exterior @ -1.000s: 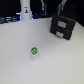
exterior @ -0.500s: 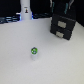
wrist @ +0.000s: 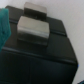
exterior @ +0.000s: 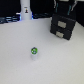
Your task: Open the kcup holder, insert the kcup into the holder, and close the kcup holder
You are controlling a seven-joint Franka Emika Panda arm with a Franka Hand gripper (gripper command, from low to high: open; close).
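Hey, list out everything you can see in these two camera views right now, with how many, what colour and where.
kcup holder: one, black, boxy, on the white table toward the exterior view's upper right; front faces the camera, tray not visibly pulled out. The wrist view shows its dark top close up.
kcup: one, white body with green top, upright on the table in front of the holder, toward the exterior view's left of it, apart from it.
table: one, white, bearing both.
white bottle-like object: one, at the back edge on the exterior view's left; too blurred to name.
gripper: one, grey, over the holder's top; whether open or shut cannot be told.
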